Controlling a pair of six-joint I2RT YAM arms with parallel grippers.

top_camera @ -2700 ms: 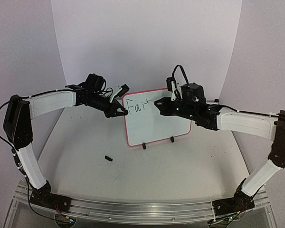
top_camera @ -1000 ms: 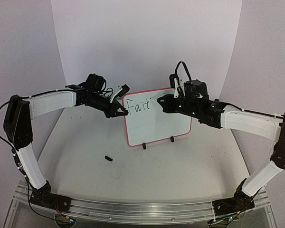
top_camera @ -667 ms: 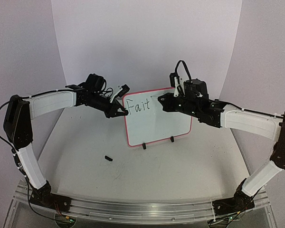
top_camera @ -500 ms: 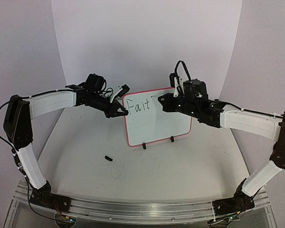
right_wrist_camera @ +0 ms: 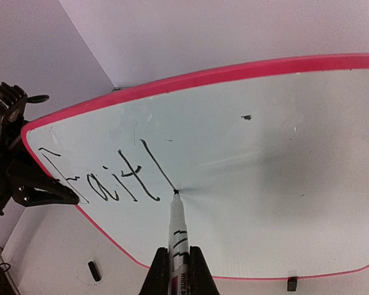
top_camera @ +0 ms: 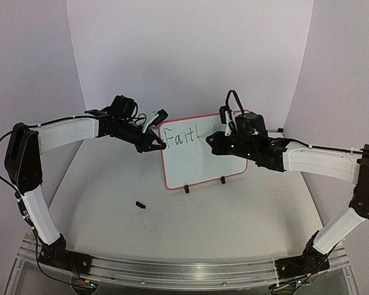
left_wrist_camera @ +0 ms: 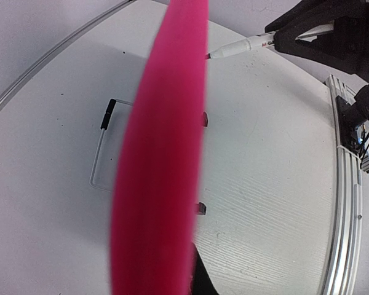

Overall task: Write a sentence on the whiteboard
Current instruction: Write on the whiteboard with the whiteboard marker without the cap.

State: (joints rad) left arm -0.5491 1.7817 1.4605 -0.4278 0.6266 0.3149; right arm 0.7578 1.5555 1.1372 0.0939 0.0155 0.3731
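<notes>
Down on the table (top_camera: 246, 215), nearer than either set of fingers, a small black cap-like piece (top_camera: 140, 204) lies loose, well below the left gripper (top_camera: 158, 145). Beyond it the whiteboard (top_camera: 203, 161) stands on its two black feet, long side running left to right, leaning back a little.

At its left rim the left gripper is pinched narrow on the pink frame, so the board reaches out sideways from those fingers toward the other arm. Its own camera sees mostly a blur of pink, so the pinch itself shows only from above and in the right wrist's view.

From the other side the right gripper (right_wrist_camera: 177, 270) is clamped tight on a marker (right_wrist_camera: 177, 236). The marker's long axis runs straight out from the fingers, and its tip touches the white surface at the foot of a slanted downstroke.

Just left of that tip the sentence (right_wrist_camera: 98, 178) reads "Fait" plus this one stroke, which I take for the start of an "h". Bare white lies to the right of the tip and below it. As I judge it, the next stroke must arch right from here. The right arm is the one placed to do it, while the left only steadies.
</notes>
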